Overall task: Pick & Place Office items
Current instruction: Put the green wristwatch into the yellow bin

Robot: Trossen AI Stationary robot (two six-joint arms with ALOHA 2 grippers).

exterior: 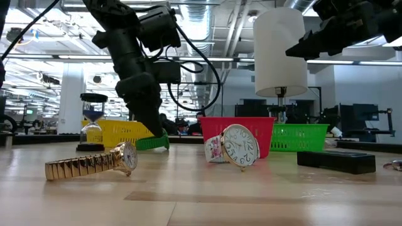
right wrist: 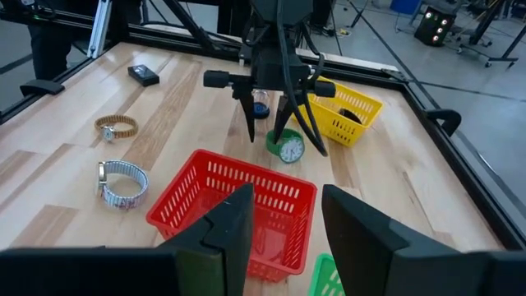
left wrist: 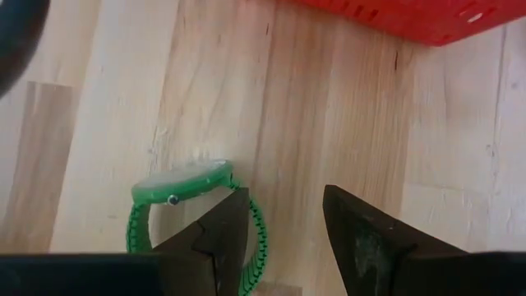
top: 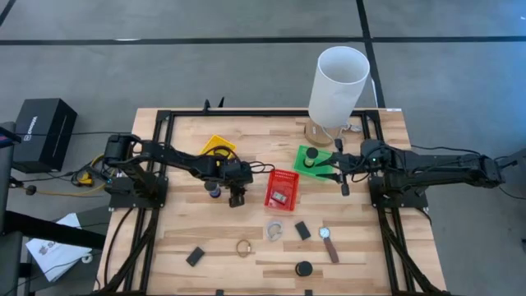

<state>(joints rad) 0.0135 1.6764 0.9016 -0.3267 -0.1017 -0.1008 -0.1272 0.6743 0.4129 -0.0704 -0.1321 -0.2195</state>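
High view: the left gripper (top: 237,197) hangs low over the desk (top: 164,247) between the yellow basket (top: 218,145) and the red basket (top: 282,188). In the left wrist view its fingers (left wrist: 220,238) stand apart with nothing between them; the green watch (left wrist: 182,214) lies on the wood just beside one fingertip, not yet gripped. The right gripper (top: 343,177) waits near the green basket (top: 315,160) at the desk's far right, fingers parted and empty.

Progress, as judged: early. The red basket holds one small item (top: 279,197) and the green basket a dark one (top: 311,155). Left on the desk toward the near edge: a gold watch (top: 243,247), a silver watch (top: 274,231), a brown-strapped watch (top: 328,243), two flat black rectangles (top: 195,256) and a black cylinder (top: 304,269).

Clearance: the green watch has bare wood on all sides, the red basket's wall close ahead. The near-edge items lie well apart from one another. A tall white cylinder (top: 337,86) stands at the far edge, near the right arm.
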